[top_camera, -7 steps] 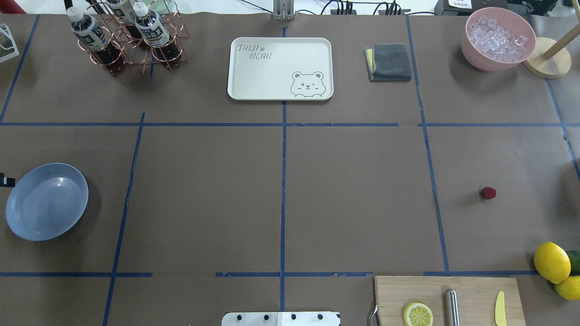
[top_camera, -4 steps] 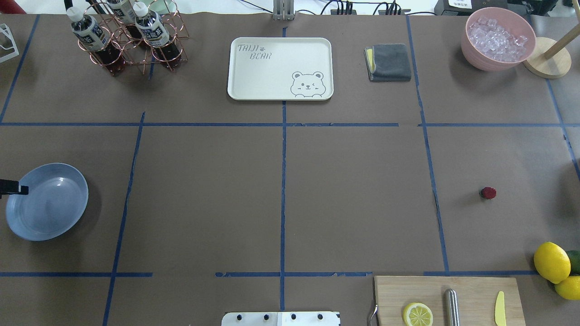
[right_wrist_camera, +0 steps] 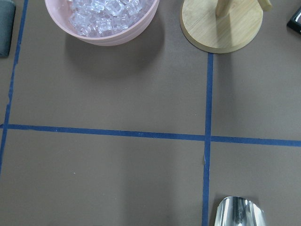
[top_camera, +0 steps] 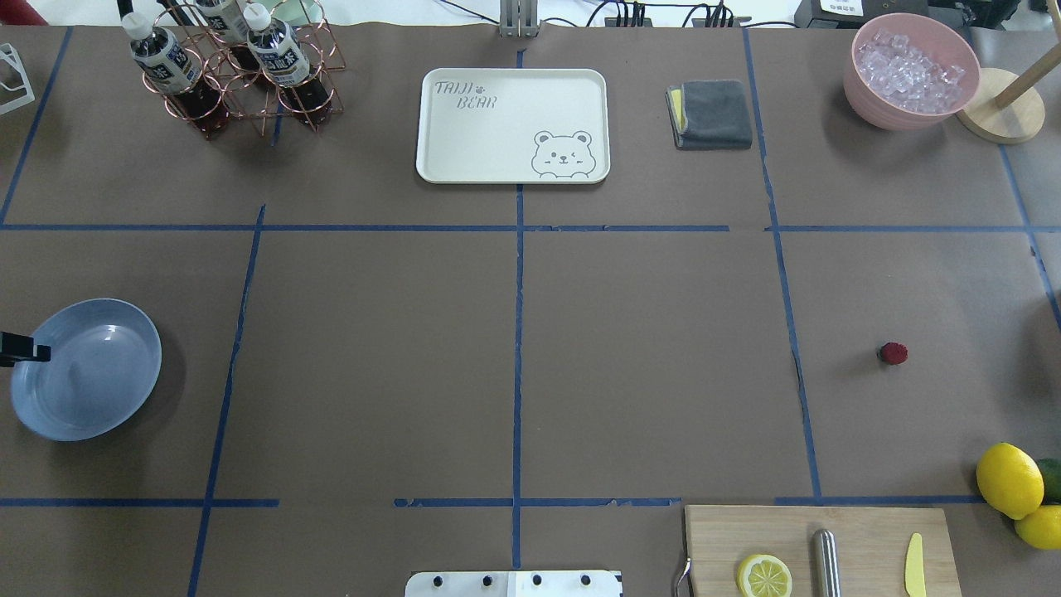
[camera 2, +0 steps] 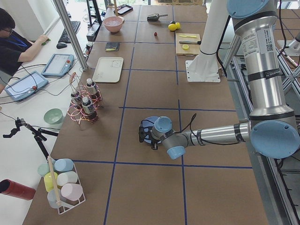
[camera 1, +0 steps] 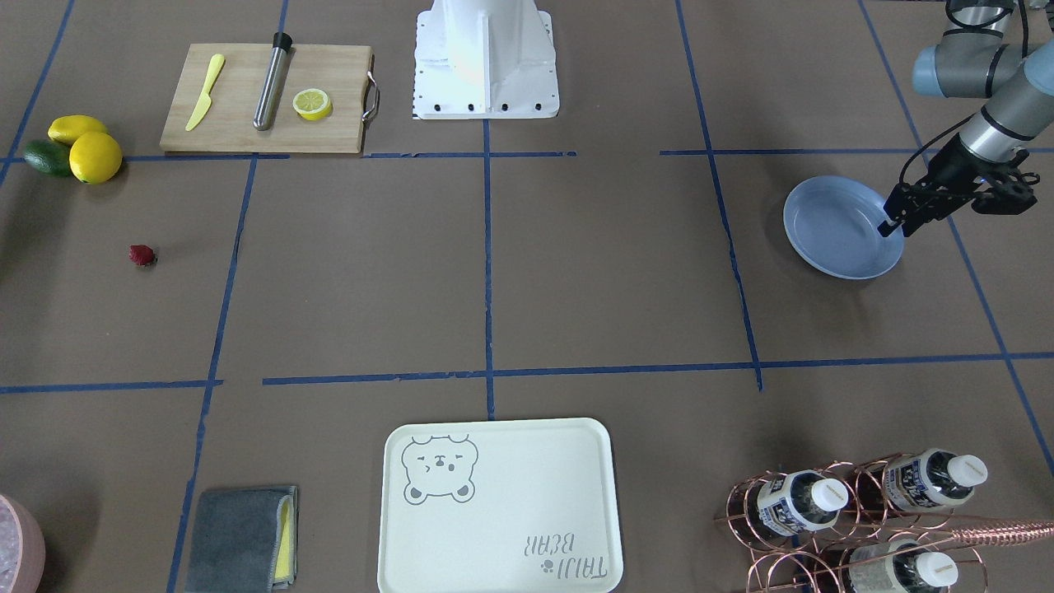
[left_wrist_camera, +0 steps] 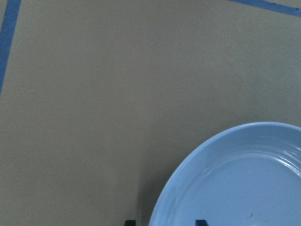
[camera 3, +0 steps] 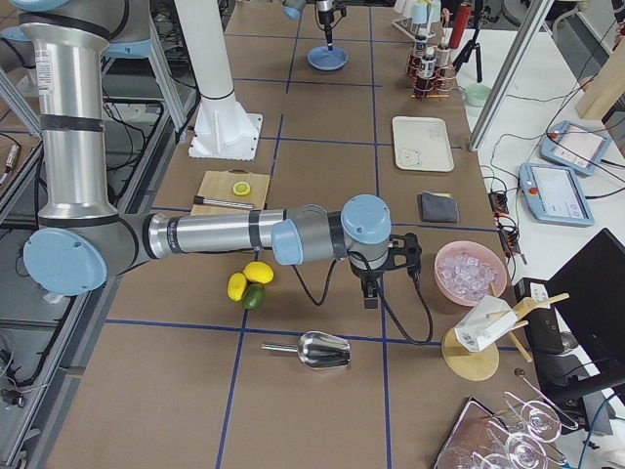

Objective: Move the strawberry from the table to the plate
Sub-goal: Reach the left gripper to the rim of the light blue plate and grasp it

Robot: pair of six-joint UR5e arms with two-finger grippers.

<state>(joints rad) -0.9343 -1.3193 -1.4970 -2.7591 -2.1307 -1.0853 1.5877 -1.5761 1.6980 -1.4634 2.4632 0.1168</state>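
The strawberry (top_camera: 893, 354), a tiny dark-red berry, lies alone on the brown paper table (top_camera: 646, 365) at the right; the front-facing view has it at the left (camera 1: 142, 255). The light-blue plate (top_camera: 87, 369) sits far across at the left edge. My left gripper (camera 1: 893, 224) hangs at the plate's (camera 1: 840, 226) outer rim. In the left wrist view only its two tips show, apart, with the plate's rim (left_wrist_camera: 188, 165) between them: the left gripper (left_wrist_camera: 164, 222) is half open and closing. My right gripper (camera 3: 369, 291) shows only in the exterior right view, near the ice bowl; it is open.
A cream bear-print tray (top_camera: 512, 124), a copper bottle rack (top_camera: 232, 75), a grey cloth (top_camera: 711, 114) and a pink bowl of ice (top_camera: 910, 70) line the far side. Lemons (top_camera: 1009, 479) and a cutting board (top_camera: 816, 547) sit near the strawberry. A metal scoop (right_wrist_camera: 237, 214) lies under the right wrist.
The left gripper's black fingertip came in from the left edge over the plate's rim, then stayed almost still. The strawberry and plate have not moved.
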